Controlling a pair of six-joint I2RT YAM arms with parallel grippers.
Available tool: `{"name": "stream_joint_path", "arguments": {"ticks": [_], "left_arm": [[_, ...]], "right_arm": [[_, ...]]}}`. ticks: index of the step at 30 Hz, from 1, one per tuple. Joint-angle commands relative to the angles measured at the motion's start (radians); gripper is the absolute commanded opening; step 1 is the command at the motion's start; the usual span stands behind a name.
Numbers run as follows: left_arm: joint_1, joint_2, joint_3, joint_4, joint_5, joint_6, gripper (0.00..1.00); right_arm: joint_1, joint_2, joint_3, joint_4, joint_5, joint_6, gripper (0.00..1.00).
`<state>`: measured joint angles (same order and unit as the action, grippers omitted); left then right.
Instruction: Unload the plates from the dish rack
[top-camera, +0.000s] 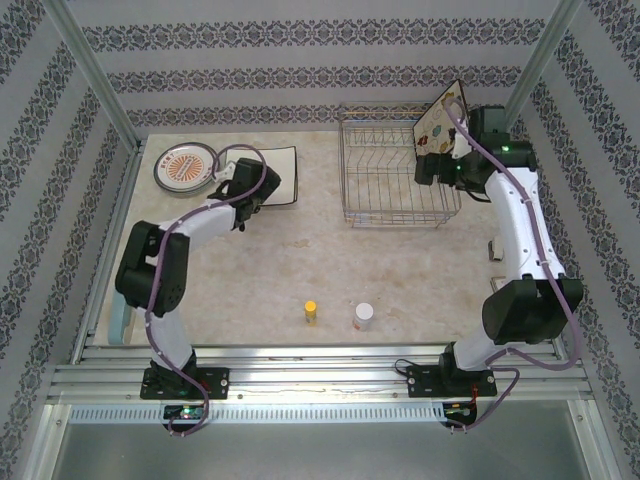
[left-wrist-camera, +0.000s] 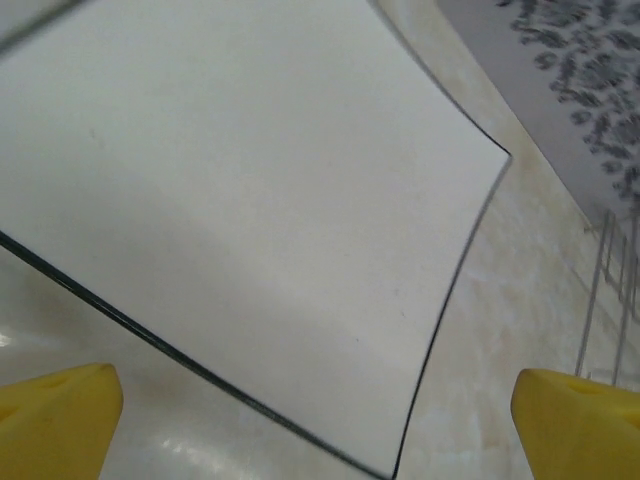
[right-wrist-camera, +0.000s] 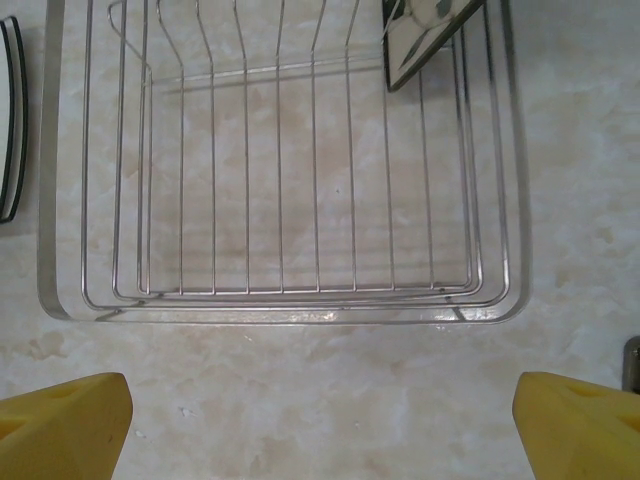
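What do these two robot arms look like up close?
The left arm and right arm are white tubes linked by chunky black joints, on black bases. A purplish cable runs along each. The left tool and right tool have yellow fingertips. A small green light glows on the right arm.

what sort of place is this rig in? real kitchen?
Probably a lab cell dressed as a kitchen: aluminium frame, wallpapered panels, and a dish rack holding a square plate on a marble-look tabletop.
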<state>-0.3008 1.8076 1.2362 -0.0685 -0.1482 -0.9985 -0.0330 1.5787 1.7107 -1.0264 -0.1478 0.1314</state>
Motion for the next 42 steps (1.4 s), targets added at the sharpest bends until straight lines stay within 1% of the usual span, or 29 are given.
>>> {"name": "stream_joint_path", "arguments": {"ticks": [1, 4, 6, 9, 11, 13, 17, 20, 22, 24, 27, 31, 34, 38, 42], "left_arm": [[-0.001, -0.127, 0.093, -0.187, -0.024, 0.351, 1.00], [0.011, -0.161, 0.240, -0.419, 0.020, 0.580, 1.00], [0.026, -0.161, 0.336, -0.572, 0.071, 0.690, 1.00], [0.057, -0.127, 0.472, -0.777, 0.148, 0.793, 1.00], [0.076, -0.098, 0.542, -0.872, 0.181, 0.844, 1.00], [0.088, -0.071, 0.599, -0.931, 0.195, 0.872, 1.00], [0.121, -0.035, 0.641, -0.947, 0.278, 0.903, 1.00], [0.138, 0.002, 0.676, -0.974, 0.308, 0.918, 1.00], [0.142, 0.020, 0.695, -0.983, 0.297, 0.933, 1.00], [0.147, 0.030, 0.703, -0.986, 0.289, 0.939, 1.00], [0.153, 0.040, 0.701, -0.971, 0.275, 0.945, 1.00], [0.158, 0.060, 0.707, -0.952, 0.257, 0.943, 1.00], [0.163, 0.078, 0.717, -0.940, 0.257, 0.940, 1.00], [0.163, 0.105, 0.736, -0.934, 0.253, 0.939, 1.00], [0.163, 0.123, 0.746, -0.932, 0.256, 0.937, 1.00]], "right_arm": [[-0.033, 0.039, 0.101, -0.019, -0.002, -0.002, 0.98], [-0.075, 0.093, 0.172, -0.022, 0.014, -0.002, 0.98], [-0.100, 0.134, 0.231, -0.027, 0.019, 0.003, 0.98], [-0.128, 0.219, 0.343, -0.040, 0.028, 0.007, 0.98], [-0.137, 0.299, 0.452, -0.065, 0.033, 0.000, 0.98], [-0.143, 0.380, 0.560, -0.093, 0.032, -0.007, 0.98], [-0.143, 0.551, 0.785, -0.145, 0.017, -0.023, 0.98], [-0.145, 0.678, 0.961, -0.195, 0.015, -0.036, 0.98], [-0.145, 0.722, 1.011, -0.190, 0.006, -0.038, 0.98], [-0.144, 0.743, 1.008, -0.149, -0.014, -0.032, 0.98], [-0.131, 0.773, 1.012, -0.111, 0.005, -0.040, 0.98], [-0.128, 0.820, 1.047, -0.100, 0.021, -0.053, 0.97], [-0.127, 0.845, 1.060, -0.083, 0.018, -0.055, 0.95], [-0.128, 0.870, 1.061, -0.053, 0.021, -0.048, 0.87], [-0.124, 0.891, 1.062, -0.027, 0.023, -0.035, 0.77]]}}
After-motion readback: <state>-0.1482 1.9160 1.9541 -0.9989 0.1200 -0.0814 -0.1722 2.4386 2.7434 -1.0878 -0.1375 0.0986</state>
